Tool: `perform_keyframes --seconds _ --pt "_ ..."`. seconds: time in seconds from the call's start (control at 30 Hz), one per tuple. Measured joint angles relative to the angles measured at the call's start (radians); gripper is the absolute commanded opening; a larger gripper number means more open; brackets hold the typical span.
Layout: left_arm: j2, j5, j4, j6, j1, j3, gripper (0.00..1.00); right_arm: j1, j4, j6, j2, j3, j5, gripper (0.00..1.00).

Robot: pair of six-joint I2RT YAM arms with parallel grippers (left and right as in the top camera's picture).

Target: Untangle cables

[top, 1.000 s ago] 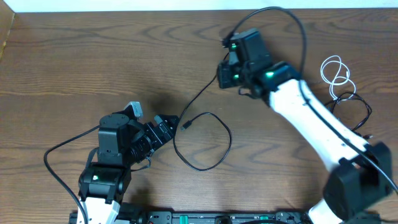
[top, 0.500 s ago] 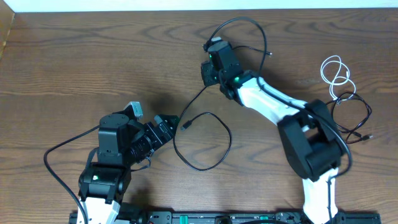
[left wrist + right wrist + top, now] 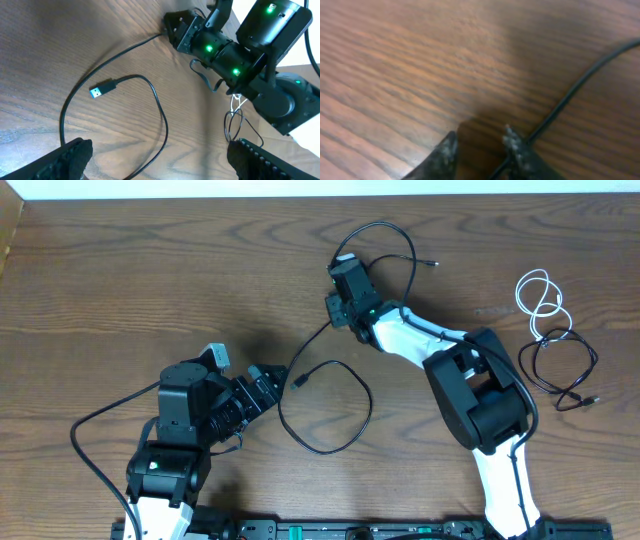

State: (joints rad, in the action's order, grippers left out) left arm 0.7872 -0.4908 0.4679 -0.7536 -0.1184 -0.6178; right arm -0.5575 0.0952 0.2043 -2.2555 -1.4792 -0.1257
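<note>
A long black cable (image 3: pixel 352 425) lies looped at mid-table, its USB plug (image 3: pixel 300 383) inside the loop and its other end running up to my right gripper (image 3: pixel 333 318). In the right wrist view the gripper (image 3: pixel 482 150) is low over the wood, jaws slightly apart, and the cable (image 3: pixel 570 92) passes under the right fingertip (image 3: pixel 516 145). My left gripper (image 3: pixel 268 386) is wide open and empty beside the loop's left edge. In the left wrist view the gripper (image 3: pixel 167 162) looks over the cable (image 3: pixel 162 117) and its plug (image 3: pixel 102 90). A white cable (image 3: pixel 540 298) and a second black cable (image 3: pixel 562 365) lie at the right.
The right arm's white forearm (image 3: pixel 415 340) stretches across the table's middle right. A thicker black cord (image 3: pixel 385 235) arcs above its wrist. The left arm's own cord (image 3: pixel 95 430) trails at the lower left. The table's far edge (image 3: pixel 200 197) meets a white wall.
My right arm has swung left and its gripper has come down onto the upper end of the looped black cable. The left arm and the cables have not moved.
</note>
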Motion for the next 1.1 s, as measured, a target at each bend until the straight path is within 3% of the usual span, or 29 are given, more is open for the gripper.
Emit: perform_keyframes --seconds 0.4,0.77,1.1 --pt "0.000 0.000 0.000 0.000 0.000 0.000 0.92 -0.016 0.355 0.067 0.064 -0.033 0.172 0.31" --pt "0.000 0.000 0.000 0.000 0.000 0.000 0.92 -0.090 0.391 0.127 0.053 -0.024 0.602 0.31" --pt "0.000 0.000 0.000 0.000 0.000 0.000 0.92 -0.216 0.386 0.152 0.040 -0.016 0.719 0.33"
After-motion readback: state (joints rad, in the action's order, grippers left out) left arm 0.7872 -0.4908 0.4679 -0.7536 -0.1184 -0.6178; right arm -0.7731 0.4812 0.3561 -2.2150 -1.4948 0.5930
